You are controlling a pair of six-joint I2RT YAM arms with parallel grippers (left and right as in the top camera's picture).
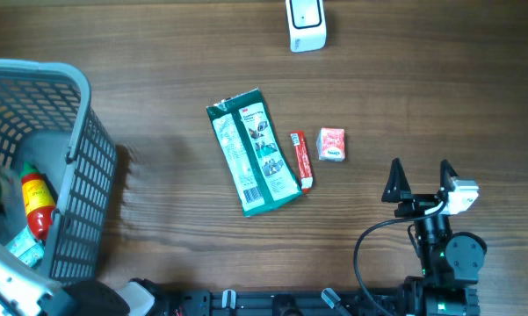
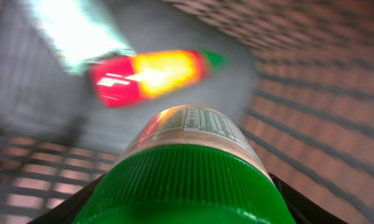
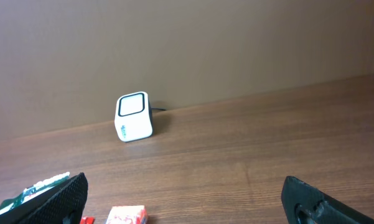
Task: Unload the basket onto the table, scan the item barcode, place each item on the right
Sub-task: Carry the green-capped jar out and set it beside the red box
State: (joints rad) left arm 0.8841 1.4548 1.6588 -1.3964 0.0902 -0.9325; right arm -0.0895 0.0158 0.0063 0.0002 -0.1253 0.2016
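In the left wrist view a bottle with a ribbed green cap (image 2: 190, 177) and a printed white label fills the space between my left gripper's (image 2: 187, 208) black fingers (image 2: 295, 202). Both fingers press against the cap, inside the grey basket (image 1: 88, 175). On the basket floor behind it lies a red sauce bottle (image 2: 152, 76) with a yellow label, which also shows from overhead as the red sauce bottle (image 1: 37, 200). The white scanner (image 1: 306, 24) stands at the table's far edge, and the right wrist view shows the scanner (image 3: 134, 117) too. My right gripper (image 1: 420, 180) rests open near the front right, holding nothing.
A green packet (image 1: 253, 151), a thin red stick pack (image 1: 300, 161) and a small red box (image 1: 331, 144) lie mid-table. A shiny packet (image 2: 74, 31) lies in the basket beside the red bottle. The basket's mesh walls close in around my left gripper.
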